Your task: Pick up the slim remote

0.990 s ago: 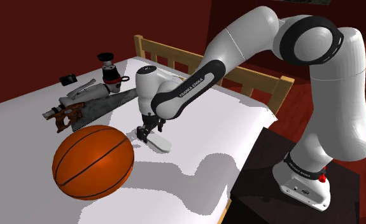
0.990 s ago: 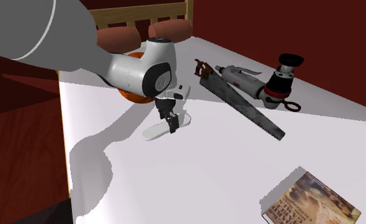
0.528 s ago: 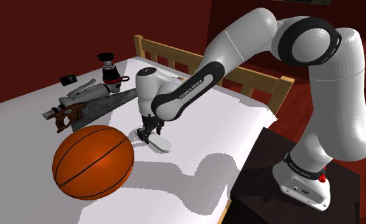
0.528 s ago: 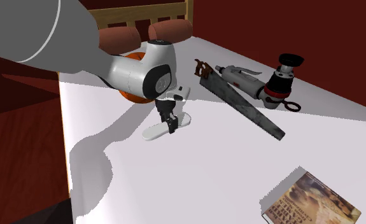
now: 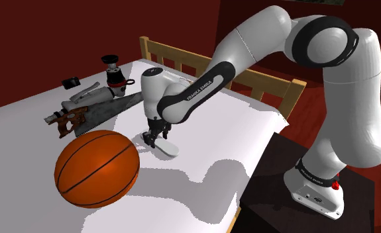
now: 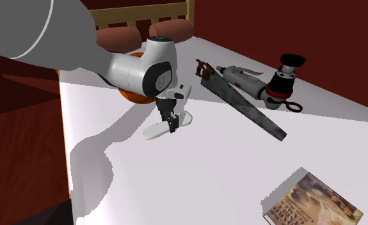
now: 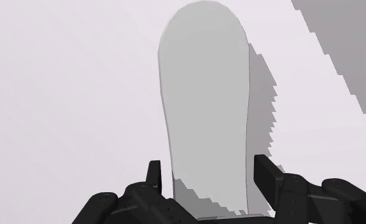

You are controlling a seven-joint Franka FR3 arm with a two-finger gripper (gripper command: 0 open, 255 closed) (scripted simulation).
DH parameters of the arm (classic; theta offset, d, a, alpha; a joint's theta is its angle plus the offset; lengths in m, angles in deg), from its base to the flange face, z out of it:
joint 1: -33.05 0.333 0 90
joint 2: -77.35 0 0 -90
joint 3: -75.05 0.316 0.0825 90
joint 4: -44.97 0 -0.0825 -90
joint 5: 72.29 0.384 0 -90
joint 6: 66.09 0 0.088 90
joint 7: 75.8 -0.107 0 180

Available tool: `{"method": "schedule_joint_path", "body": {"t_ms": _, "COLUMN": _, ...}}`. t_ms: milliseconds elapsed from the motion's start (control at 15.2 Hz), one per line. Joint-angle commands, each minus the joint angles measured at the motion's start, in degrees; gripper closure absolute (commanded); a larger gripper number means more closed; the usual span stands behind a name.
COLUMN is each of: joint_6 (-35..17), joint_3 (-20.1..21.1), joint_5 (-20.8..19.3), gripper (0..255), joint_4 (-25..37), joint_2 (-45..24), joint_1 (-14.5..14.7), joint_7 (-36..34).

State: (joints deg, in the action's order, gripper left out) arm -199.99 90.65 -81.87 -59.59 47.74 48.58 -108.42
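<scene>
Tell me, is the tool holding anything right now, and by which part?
Nothing yet. The black tool is open, its fingers straddling the middle of the slim, flat white remote without touching.

A white robot arm [image 6: 134, 71] reaches down over a white bed [image 6: 195, 176], its black end effector [image 6: 173, 127] set at the middle of a slim white oblong remote [image 6: 154, 133]. Nearby lie a long grey handsaw [image 6: 248, 106] and, well apart, a picture-covered book [image 6: 313, 201].

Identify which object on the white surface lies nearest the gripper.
The white slim remote: it lies between the fingers of the gripper, while the basketball, saw and book lie farther off.
</scene>
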Motion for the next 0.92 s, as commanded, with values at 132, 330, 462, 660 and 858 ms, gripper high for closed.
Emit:
{"method": "schedule_joint_path", "body": {"t_ms": 132, "joint_6": 2.3, "joint_3": 0.43, "joint_5": 0.68, "gripper": 255, "joint_4": 0.49, "joint_2": 1.87, "joint_1": -0.32, "joint_7": 0.43}}
{"method": "schedule_joint_path", "body": {"t_ms": 330, "joint_6": 4.06, "joint_3": 0.73, "joint_5": 1.18, "gripper": 255, "joint_4": 0.93, "joint_2": 3.22, "joint_1": -0.53, "joint_7": 0.72}}
{"method": "schedule_joint_path", "body": {"t_ms": 462, "joint_6": 5.25, "joint_3": 0.91, "joint_5": 1.51, "gripper": 255, "joint_4": 1.3, "joint_2": 4.08, "joint_1": -0.65, "joint_7": 0.92}}
{"method": "schedule_joint_path", "body": {"t_ms": 660, "joint_6": 7.08, "joint_3": 1.16, "joint_5": 1.97, "gripper": 255, "joint_4": 1.94, "joint_2": 5.3, "joint_1": -0.82, "joint_7": 1.19}}
{"method": "schedule_joint_path", "body": {"t_ms": 858, "joint_6": 7.79, "joint_3": 1.25, "joint_5": 2.15, "gripper": 255, "joint_4": 2.22, "joint_2": 5.75, "joint_1": -0.88, "joint_7": 1.3}}
